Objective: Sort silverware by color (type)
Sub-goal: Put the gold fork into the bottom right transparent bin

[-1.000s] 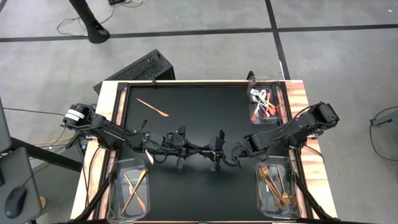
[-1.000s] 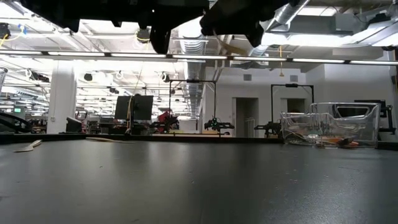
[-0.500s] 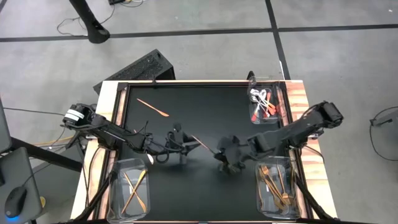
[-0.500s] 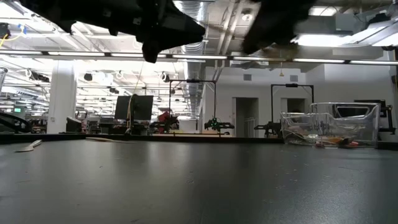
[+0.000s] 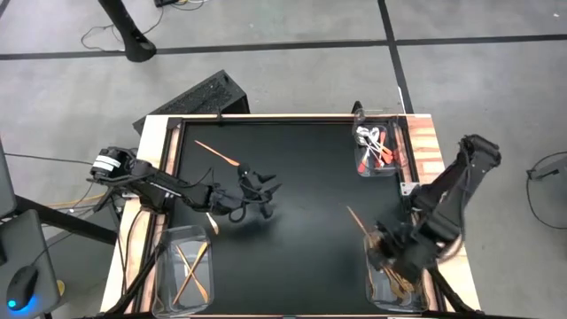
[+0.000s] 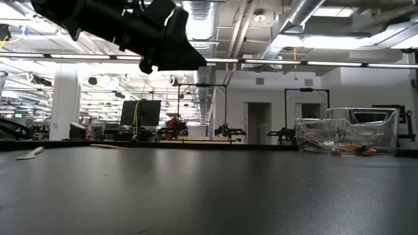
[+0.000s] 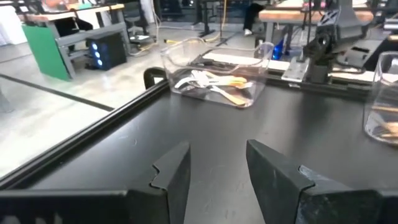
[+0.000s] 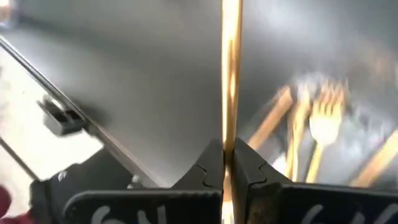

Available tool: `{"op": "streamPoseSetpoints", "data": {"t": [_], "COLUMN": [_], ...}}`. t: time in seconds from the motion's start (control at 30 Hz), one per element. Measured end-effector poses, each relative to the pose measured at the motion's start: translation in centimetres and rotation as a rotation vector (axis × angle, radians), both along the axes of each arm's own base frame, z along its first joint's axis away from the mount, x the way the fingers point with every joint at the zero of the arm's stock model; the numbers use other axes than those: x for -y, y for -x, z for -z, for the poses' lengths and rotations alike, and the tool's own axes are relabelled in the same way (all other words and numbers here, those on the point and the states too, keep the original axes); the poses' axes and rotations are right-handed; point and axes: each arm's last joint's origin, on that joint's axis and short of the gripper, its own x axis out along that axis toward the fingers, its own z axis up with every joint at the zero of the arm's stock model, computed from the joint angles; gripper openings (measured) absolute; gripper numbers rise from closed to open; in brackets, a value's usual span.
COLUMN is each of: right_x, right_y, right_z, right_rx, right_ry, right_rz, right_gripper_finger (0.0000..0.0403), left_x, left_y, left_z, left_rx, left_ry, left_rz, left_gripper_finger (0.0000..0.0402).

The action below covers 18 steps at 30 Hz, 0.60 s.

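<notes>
On the black desk | far-left: copper piece | left gripper open, mid-desk | right gripper clamps gold stick over near-right bin | room: grey floor
</notes>
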Motion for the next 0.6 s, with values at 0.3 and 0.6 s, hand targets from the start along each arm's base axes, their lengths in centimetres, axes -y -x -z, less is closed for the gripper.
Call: {"op": "streamPoseSetpoints", "data": {"t": [0.3, 0.6], "right_x": [-4.5, -6.4], "right_y": [6.4, 6.2], "right_z": [1.1, 4.1], "right_rx": [-0.11, -0.333], "right_ry": [-0.084, -0.006], "right_rz": [-0.035, -0.041], "right_gripper_finger": [0.0014, 0.0033], "left_x": [-2.0, -3.5], "left_y": [-0.3, -0.4], "left_z": [0.1, -0.1], "left_rx": [0.003, 0.068], "left_ry": [0.037, 0.101], "left_rz": [-0.011, -0.073], "left_gripper_finger": [0.0143, 0.0144]}}
